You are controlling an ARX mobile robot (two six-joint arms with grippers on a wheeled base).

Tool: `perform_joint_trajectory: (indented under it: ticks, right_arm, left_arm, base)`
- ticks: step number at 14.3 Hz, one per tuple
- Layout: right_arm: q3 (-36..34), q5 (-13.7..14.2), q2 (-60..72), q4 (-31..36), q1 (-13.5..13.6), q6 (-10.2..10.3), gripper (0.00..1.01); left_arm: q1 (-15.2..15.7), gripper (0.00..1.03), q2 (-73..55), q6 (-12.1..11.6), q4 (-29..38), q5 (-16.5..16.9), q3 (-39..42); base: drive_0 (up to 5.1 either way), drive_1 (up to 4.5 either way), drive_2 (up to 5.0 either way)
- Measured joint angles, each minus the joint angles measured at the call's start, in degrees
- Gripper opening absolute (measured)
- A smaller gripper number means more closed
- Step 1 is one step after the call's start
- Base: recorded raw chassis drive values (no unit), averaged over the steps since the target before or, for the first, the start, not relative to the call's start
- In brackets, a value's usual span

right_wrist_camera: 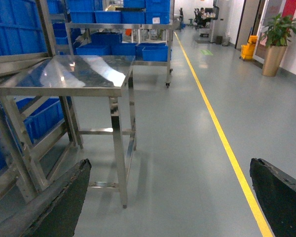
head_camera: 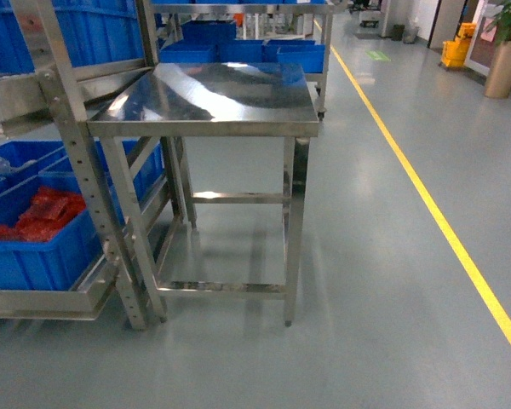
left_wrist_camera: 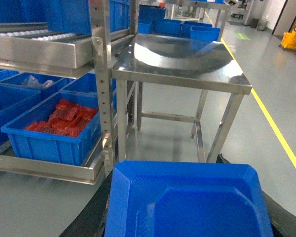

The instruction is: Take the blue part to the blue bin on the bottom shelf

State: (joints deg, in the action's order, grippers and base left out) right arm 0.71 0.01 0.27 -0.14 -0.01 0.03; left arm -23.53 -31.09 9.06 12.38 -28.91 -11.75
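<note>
Blue dominated the left of the head view, where a bin [head_camera: 34, 247] holding red parts [head_camera: 38, 213] sat on the bottom shelf [head_camera: 43, 302] of the steel rack; the left wrist view showed the same bin [left_wrist_camera: 54, 140] on that shelf [left_wrist_camera: 44, 169], with more blue bins behind it. Toward the centre stood the flat steel surface [head_camera: 213, 98], nothing visible on its top. At the bottom of the left wrist view a blue part [left_wrist_camera: 187, 202], tray-like with chamfered corners, filled the frame right at the left tool; the dark fingers showed on both sides of it, so it looked carried. By my judgement the transport step was in hand: the part seemed already picked, and the next move would call for lowering it left toward a blue bin on the bottom shelf. In the right wrist view, the right tool [right_wrist_camera: 172, 197] had its dark fingers [right_wrist_camera: 59, 207] spread wide at the lower corners, holding nothing, only floor between them.
</note>
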Motion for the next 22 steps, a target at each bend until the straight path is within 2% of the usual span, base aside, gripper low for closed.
perform_joint_trajectory:
  ticks: [14,22]
  right_arm:
    - [0.0,0.0,0.0,-0.2,0.0,0.0,0.98]
    - [0.0,0.0,0.0,-0.2,0.0,0.0,0.98]
  left_arm:
    - [0.0,0.44,-0.3,0.0,-0.2,0.1,0.0]
    - [-0.1,0.44,-0.1,0.0,0.0,0.2,0.0]
  base:
    - [0.0,4.23,-4.3]
    - [0.0,0.00,0.0]
